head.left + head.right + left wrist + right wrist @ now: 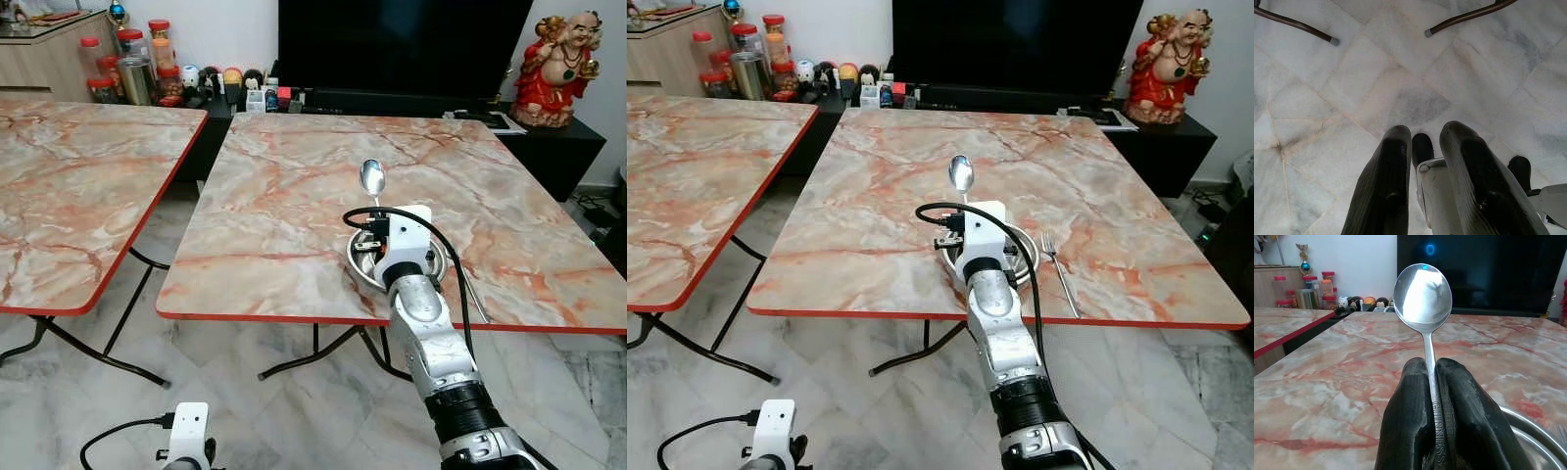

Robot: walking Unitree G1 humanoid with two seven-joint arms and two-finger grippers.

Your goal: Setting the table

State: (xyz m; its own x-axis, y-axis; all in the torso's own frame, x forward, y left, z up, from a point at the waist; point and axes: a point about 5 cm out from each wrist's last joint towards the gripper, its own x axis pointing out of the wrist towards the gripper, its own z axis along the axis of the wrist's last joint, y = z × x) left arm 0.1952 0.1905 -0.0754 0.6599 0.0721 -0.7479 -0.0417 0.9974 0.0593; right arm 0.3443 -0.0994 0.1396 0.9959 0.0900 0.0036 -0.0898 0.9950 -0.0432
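The right gripper point(1432, 396) is clamped on the handle of a spoon point(372, 179), its two black fingers point(1409, 411) pressed against the stem from either side; the bowl of the spoon stands up and away from the robot, over the marble-patterned table point(274, 225). The gripper hovers above a round metal plate point(1022, 257) that lies near the table's near edge, just right of the middle; the arm hides most of the plate. A fork point(1059, 270) lies flat on the table just to the right of the plate, tines pointing far, handle running toward the near edge.

The left gripper point(1422, 186) hangs idle low at the robot's left, pointed at the tiled floor point(1400, 88), its fingers a narrow gap apart and holding nothing.

The step in hand looks like laying the spoon beside the plate. To do it well, I judge the spoon should go to the plate's free left side, since the fork already takes the right; the wrist should tip the bowl down until the stem lies nearly level with the tabletop before the fingers let go, or the spoon will drop and clatter or roll; it should lie parallel to the fork, clear of the plate's rim and well back from the red table edge.

Farther off stand a second table point(69, 186) to the left, a dark television point(402, 44) and a red figurine point(560, 69) at the far right.
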